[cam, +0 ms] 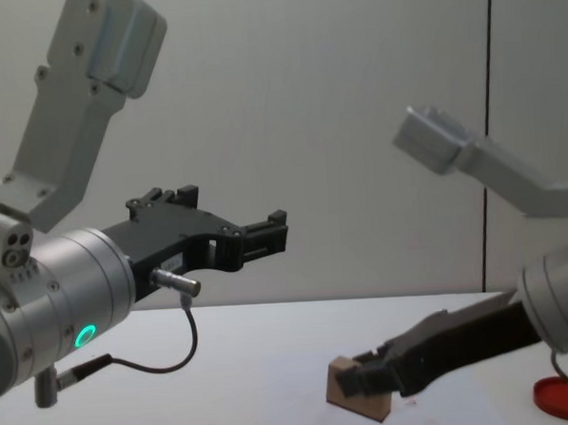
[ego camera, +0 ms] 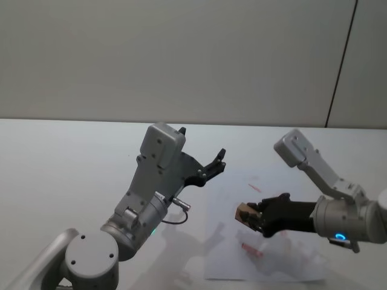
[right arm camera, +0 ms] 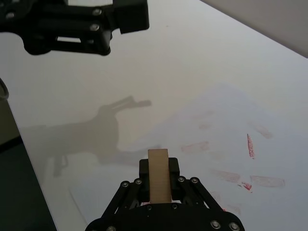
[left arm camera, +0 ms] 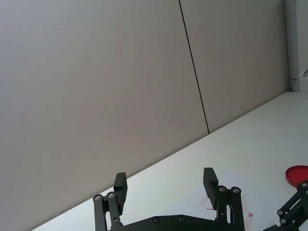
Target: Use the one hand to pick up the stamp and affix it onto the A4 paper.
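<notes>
The white table [ego camera: 60, 157] is the biggest thing, and it runs out in front of me to a plain grey wall [ego camera: 181, 54]. The paper [ego camera: 230, 260] lies flat on the table, on my right side, and it is almost the same white as the table.

My left gripper [ego camera: 216, 163] is up in the air, well above the table, by the left edge of the paper. Its two fingers are spread wide apart, and there is nothing between them. It hangs high and well apart from my right gripper.

My right gripper [ego camera: 251, 216] is lower down and reaches in from the right, over the paper. Its black fingers [right arm camera: 144, 168] are closed tight on the stamp [ego camera: 243, 212]. The stamp is a small light-brown wood block. It sits between the two fingers, one on each side, and its end sticks out past the tips. It is tilted and low over the paper. I cannot tell if it touches the sheet.

The red ink pad [cam: 565, 398] lies flat on the table, off to the right of the paper.

Small red marks [right arm camera: 250, 147] dot the paper under and around the stamp.
</notes>
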Controlling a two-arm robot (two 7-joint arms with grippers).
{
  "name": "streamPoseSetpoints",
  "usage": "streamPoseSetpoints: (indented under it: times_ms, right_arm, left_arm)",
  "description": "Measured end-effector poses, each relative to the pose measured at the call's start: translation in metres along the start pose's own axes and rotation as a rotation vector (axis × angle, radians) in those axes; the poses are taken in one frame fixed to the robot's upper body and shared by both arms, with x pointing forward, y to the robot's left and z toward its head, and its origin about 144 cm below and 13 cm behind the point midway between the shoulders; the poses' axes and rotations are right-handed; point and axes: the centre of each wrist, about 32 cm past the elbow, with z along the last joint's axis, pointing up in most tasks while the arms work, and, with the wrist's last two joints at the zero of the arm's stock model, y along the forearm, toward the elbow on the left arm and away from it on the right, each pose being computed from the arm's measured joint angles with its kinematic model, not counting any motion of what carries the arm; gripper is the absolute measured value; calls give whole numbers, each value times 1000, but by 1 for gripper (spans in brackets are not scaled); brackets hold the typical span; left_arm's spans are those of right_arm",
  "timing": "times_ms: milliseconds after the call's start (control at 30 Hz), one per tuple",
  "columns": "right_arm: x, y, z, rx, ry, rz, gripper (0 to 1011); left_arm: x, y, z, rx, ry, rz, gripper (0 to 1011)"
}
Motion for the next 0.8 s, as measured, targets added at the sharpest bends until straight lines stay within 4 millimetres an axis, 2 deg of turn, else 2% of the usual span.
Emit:
streamPoseSetpoints:
  times_ms: [367,800]
  right_arm:
    - [1,-8,4,20,36,-59,216]
    - [-4,-24,-10,39,98,-213,216]
  left_arm:
    - [0,0,0,0,0,0,1002]
    - [0,0,0,0,0,0,1002]
